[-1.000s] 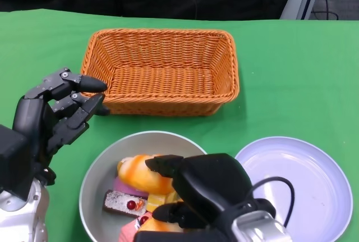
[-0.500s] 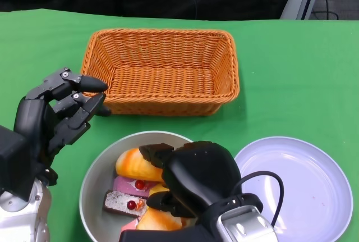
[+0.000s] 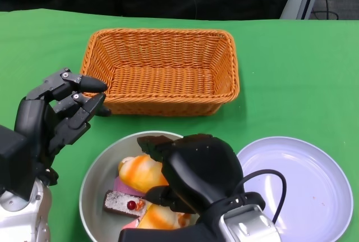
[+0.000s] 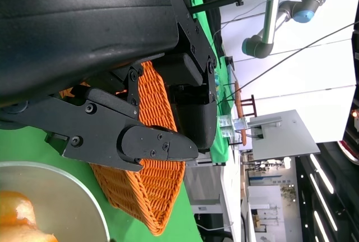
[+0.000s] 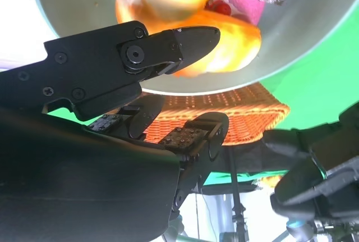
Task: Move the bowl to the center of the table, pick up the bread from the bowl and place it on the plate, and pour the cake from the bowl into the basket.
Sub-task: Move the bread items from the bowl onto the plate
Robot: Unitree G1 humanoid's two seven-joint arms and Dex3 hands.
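Reaching into the bowl (image 3: 98,183) from the near edge, right hand (image 3: 193,177) sits over the bread (image 3: 143,172), fingers open above it; right wrist view shows a finger (image 5: 179,42) laid against the orange crust, but I read it as not yet grasping the bread, though the far side of the hand is hidden

Bread not yet clear of the bowl, lying on top of the cake slices (image 3: 126,200), touching the pink one

Risks, near to far:
- no grip yet, hand open over the rounded glazed top. Bread could roll out of the fingers on the lift and drop back into the bowl or onto the green surface (image 3: 291,73)
- fingers close to the cake. A dragged slice comes out with the bread, or gets smeared, and the pour step then has less to pour
- bowl is light and unrestrained. A sideways pull could skid or tip it
- plate (image 3: 305,188) is just beside the bowl on the right, so transfer is short, but the forearm could clip the bowl rim on the swing
- left hand (image 3: 56,115) is mostly closed, holding nothing, hovering just beside the basket (image 3: 162,71) corner. Any drift nudges the basket off its spot behind the bowl
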